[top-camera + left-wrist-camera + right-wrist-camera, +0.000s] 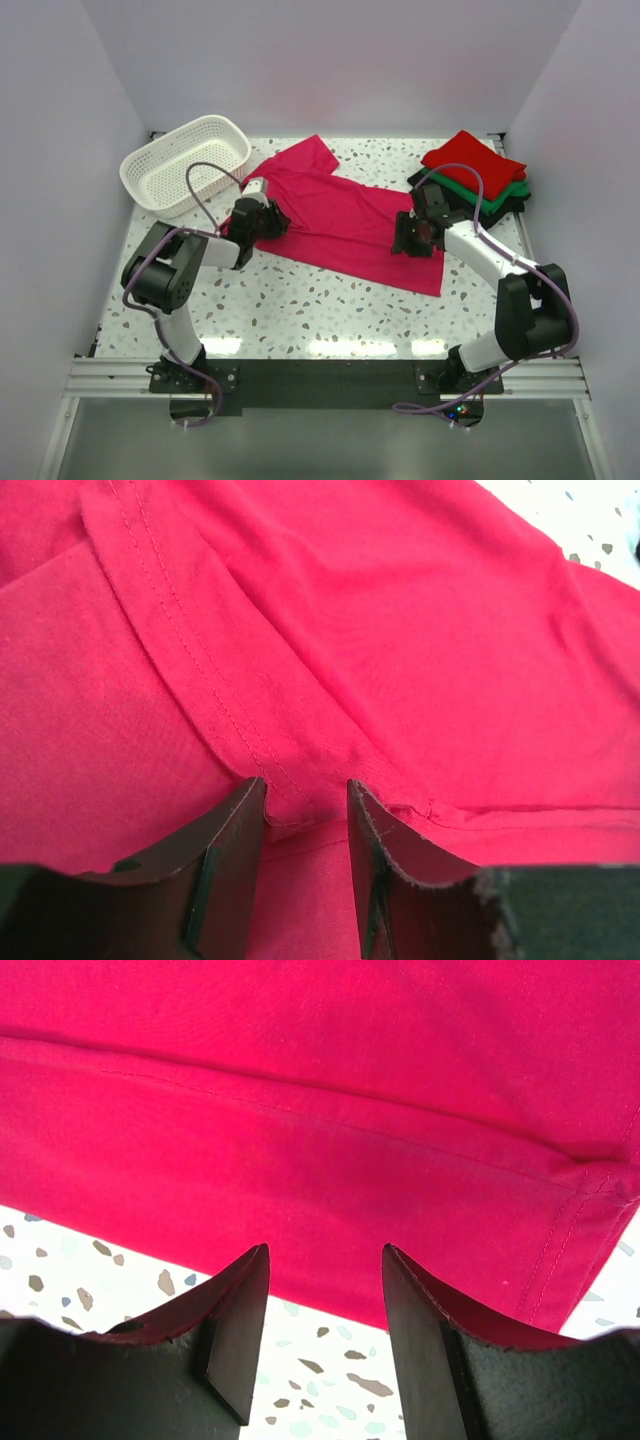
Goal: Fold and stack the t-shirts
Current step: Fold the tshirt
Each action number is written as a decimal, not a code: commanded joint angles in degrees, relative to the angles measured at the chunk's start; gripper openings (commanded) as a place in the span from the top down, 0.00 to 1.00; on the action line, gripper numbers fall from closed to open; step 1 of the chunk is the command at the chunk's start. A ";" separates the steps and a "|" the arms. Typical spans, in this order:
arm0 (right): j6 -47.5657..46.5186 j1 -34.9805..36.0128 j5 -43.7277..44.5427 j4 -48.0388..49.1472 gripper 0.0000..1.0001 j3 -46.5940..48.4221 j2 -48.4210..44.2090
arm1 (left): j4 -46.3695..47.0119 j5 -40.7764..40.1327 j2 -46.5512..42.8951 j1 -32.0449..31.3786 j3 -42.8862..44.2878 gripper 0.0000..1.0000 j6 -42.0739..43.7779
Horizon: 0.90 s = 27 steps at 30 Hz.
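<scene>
Looking down from overhead, lying spread flat across the centre of the white speckled tabletop: a magenta-pink soft cloth short-sleeved t-shirt, one sleeve pointing toward the upper middle of the frame. Bearing down on its left edge, the black two-finger left gripper; reaching onto its right edge, above the cloth's lower right corner, the black two-finger right gripper. Sitting at the upper right, a stack: a folded red cloth t-shirt on top, a folded green cloth t-shirt beneath, a folded black cloth t-shirt lowest. Resting at the upper left, near the pink sleeve, a white plastic lattice basket. Turning to the left wrist view, pink t-shirt filling nearly the whole frame, a stitched hem running from the upper left down into the left gripper at the bottom; jaws standing apart with a ridge of cloth between, not showing whether pinching or merely straddling it. Turning to the right wrist view, t-shirt covering the upper half, right gripper at the bottom with jaws spread and grasping nothing, tips reaching the cloth's lower edge, speckled tabletop showing between.
</scene>
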 commanded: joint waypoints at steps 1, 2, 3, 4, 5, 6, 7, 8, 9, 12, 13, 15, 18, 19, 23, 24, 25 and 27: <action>-0.77 0.25 -0.92 1.26 0.48 0.21 -0.73 | -0.17 -1.65 0.15 -0.64 2.12 0.60 1.54; -0.77 0.25 -1.18 1.26 0.48 0.13 -0.73 | -0.17 -1.65 0.23 -0.73 2.30 0.64 1.63; -0.77 0.34 -1.18 1.17 0.48 0.12 -0.73 | -0.17 -1.65 0.41 -0.82 2.47 0.66 1.63; -0.77 0.34 -1.10 1.26 0.48 0.12 -0.64 | -0.34 -1.47 0.85 -0.82 3.00 0.68 1.63; -0.77 0.34 -1.09 1.08 0.48 0.04 -0.64 | -0.43 -1.30 1.11 -1.08 3.26 0.71 1.63; -0.77 0.34 -0.92 1.17 0.48 0.12 -0.72 | -0.61 -1.29 1.64 -1.17 3.61 0.73 1.72; -0.77 0.25 -1.01 1.08 0.48 0.04 -0.73 | -1.22 -1.21 1.99 -1.35 4.22 0.75 1.80; -0.86 0.34 -0.92 1.00 0.48 0.04 -0.99 | -1.40 -1.12 2.17 -1.52 4.58 0.80 1.89; -0.86 0.25 -0.74 0.91 0.48 0.04 -1.08 | -1.49 -1.21 2.60 -1.70 4.76 0.83 2.07; -0.86 0.34 -0.83 1.00 0.47 -0.05 -0.99 | -1.49 -1.03 3.39 -2.05 5.55 0.93 2.33; -0.86 0.34 -0.83 1.00 0.47 -0.05 -0.90 | -1.66 -1.12 3.66 -2.14 6.33 0.96 2.42; -0.86 0.34 -0.92 0.91 0.48 -0.05 -0.81 | -2.01 -1.12 4.36 -2.49 7.13 1.00 2.86; -0.94 0.34 -0.92 0.91 0.47 -0.05 -0.81 | -2.10 -0.86 5.33 -2.84 8.36 1.00 3.39; -0.94 0.34 -0.83 0.99 0.47 -0.05 -0.90 | -1.84 -0.86 5.42 -2.84 8.80 1.00 3.47; -0.94 0.34 -0.74 1.00 0.47 -0.05 -0.81 | -0.70 -0.42 5.60 -3.54 9.77 1.00 4.17; -0.94 0.34 -0.66 1.08 0.47 -0.05 -0.81 | -0.79 -0.24 5.77 -3.72 10.12 1.00 4.26; -0.94 0.34 -0.83 1.08 0.47 0.04 -0.64 | -0.87 -0.07 5.95 -3.98 10.99 1.00 4.35; -0.94 0.25 -0.83 1.08 0.47 -0.05 -0.55 | -1.14 0.46 6.56 -4.25 11.79 1.00 4.44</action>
